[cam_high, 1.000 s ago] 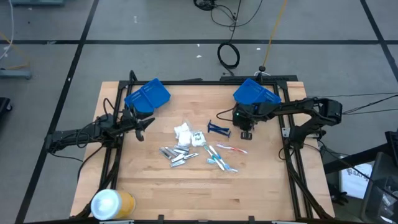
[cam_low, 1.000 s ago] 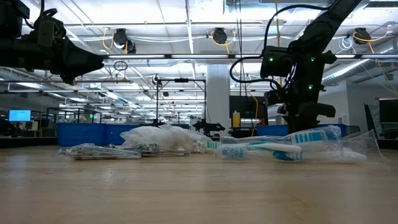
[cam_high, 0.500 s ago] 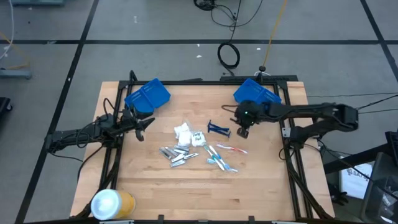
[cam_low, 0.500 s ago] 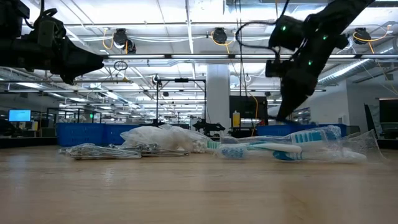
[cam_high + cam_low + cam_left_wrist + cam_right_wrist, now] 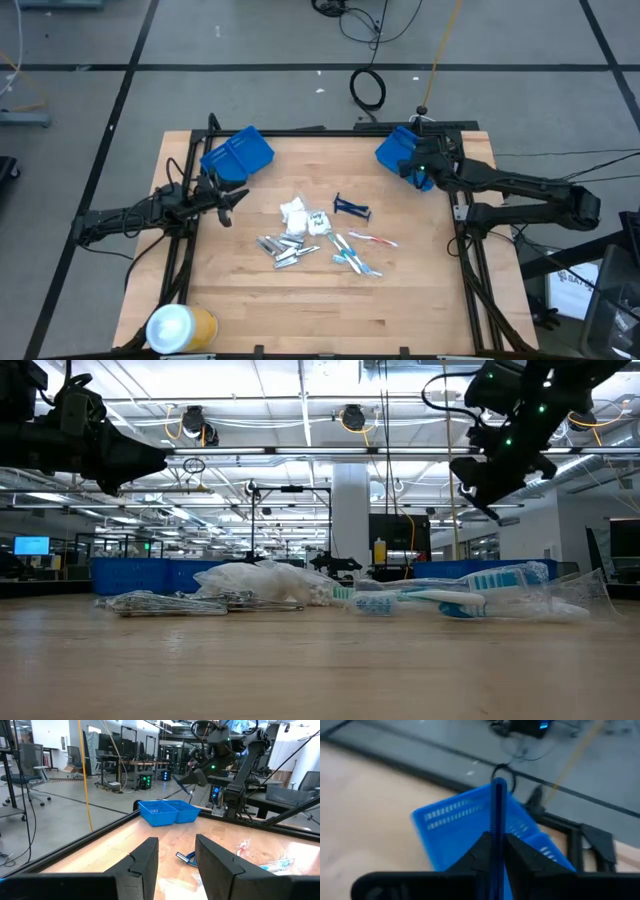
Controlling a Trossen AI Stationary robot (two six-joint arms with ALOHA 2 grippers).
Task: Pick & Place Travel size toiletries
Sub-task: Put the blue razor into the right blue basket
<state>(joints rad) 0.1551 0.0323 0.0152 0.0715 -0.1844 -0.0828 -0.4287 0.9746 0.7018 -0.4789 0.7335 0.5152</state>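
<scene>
Wooden worktop (image 5: 240, 300): right gripper (image 5: 498, 851) fingers clamp dark blue razor (image 5: 498, 807), long axis pointing at blue plastic bin (image 5: 398, 147) directly below, far-right corner; left gripper (image 5: 175, 854) fingers apart, idle left edge.

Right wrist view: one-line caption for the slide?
Right gripper shut on a dark blue razor, held above the blue bin.
</scene>
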